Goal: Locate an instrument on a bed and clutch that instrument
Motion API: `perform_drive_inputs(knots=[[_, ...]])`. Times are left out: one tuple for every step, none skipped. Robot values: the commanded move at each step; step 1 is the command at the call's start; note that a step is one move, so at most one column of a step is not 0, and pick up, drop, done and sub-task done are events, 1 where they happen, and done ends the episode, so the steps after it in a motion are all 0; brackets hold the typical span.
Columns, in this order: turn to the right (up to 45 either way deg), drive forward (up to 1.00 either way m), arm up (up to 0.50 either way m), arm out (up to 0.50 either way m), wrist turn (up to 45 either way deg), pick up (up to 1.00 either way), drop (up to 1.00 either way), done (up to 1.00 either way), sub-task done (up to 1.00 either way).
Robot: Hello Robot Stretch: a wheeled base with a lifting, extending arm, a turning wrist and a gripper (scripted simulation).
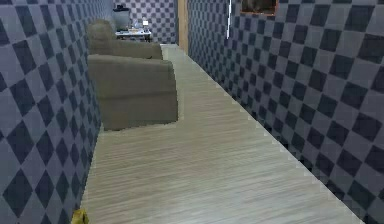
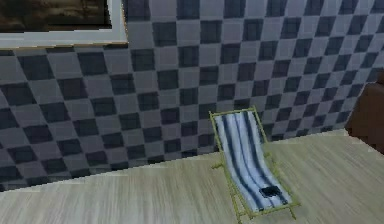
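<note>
Though tasked with an instrument on a bed, placed in a checker-walled corridor.
Noted ahead: tan armchair on plank floor, second tan seat behind it, tabletop at far end. Noted to the side: striped deck chair against checkered wall, small dark item on its seat, too small to identify. Cannot tell whereabouts of instrument or bed. Cannot tell state of pincer. Judged from task wording alone: probably rigid, fairly light, easily marked; best taken at a narrow neck or body edge; expect yielding bedding beneath. Found no legible writing or brand.
</note>
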Motion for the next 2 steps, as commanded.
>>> perform_drive_inputs(knots=[[9.0, 0.0, 0.0, 0.0, 0.0, 0.0, 0.0, 0.0, 0.0], [0.0, 1.0, 0.0, 0.0, 0.0, 0.0, 0.0, 0.0, 0.0]])
